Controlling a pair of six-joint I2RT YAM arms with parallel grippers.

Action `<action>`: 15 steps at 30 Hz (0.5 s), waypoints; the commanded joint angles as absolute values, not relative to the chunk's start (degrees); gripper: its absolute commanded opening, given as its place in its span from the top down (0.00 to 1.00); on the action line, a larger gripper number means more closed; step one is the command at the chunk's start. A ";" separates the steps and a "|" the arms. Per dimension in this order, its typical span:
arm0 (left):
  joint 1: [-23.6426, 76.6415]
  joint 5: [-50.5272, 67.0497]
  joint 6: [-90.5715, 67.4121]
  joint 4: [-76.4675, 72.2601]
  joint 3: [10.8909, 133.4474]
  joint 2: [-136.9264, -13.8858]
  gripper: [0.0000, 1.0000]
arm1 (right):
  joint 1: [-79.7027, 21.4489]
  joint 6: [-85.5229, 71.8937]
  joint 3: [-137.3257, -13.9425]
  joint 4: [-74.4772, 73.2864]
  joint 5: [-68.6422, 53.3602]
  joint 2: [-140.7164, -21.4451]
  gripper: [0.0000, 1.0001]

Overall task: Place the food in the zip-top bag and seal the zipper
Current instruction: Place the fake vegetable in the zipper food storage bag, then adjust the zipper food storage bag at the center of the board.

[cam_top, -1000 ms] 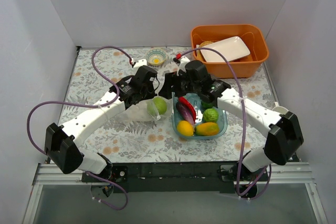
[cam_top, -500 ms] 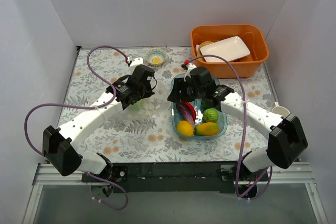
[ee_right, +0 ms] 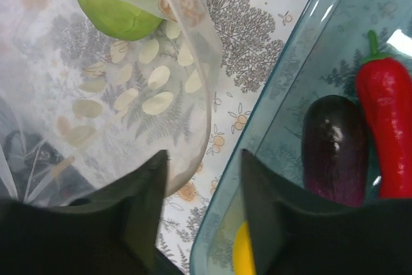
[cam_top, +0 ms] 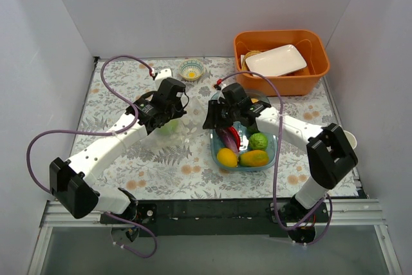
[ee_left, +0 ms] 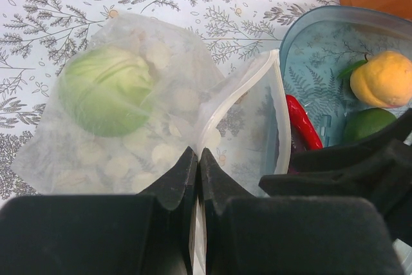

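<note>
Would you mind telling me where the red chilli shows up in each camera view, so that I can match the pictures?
Top external: the chilli lies just right of the picture's centre, in the left half of the tray.
Left wrist: the chilli is right of centre, against the tray's near wall.
Right wrist: the chilli is at the right edge, stem upward.
Shared landmark: the blue tray that holds it.

White walls [cam_top: 193,11], floral tablecloth [cam_top: 161,167], dark rail [cam_top: 212,208] along near edge, possibly metal
</note>
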State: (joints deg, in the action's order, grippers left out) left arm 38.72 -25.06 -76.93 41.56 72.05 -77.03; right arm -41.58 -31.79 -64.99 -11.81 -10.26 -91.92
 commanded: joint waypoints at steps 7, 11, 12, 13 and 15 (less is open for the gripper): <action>29.57 -25.40 -73.93 44.65 78.21 -72.08 1.00 | -41.40 -28.39 -77.76 -6.86 -19.24 -93.52 0.99; 23.39 -27.33 -68.05 45.70 83.48 -69.79 0.99 | -41.75 -26.81 -83.84 -6.68 -22.92 -94.21 0.99; 22.77 -28.20 -66.72 45.96 85.15 -69.79 0.98 | -41.75 -26.37 -85.41 -7.46 -23.90 -95.26 0.99; 22.07 -28.30 -65.84 46.49 85.86 -69.96 0.98 | -41.75 -26.11 -87.08 -9.12 -24.60 -96.67 0.99; 21.71 -28.04 -65.30 47.46 86.57 -70.75 0.98 | -41.92 -26.10 -90.96 -11.34 -27.06 -100.62 0.99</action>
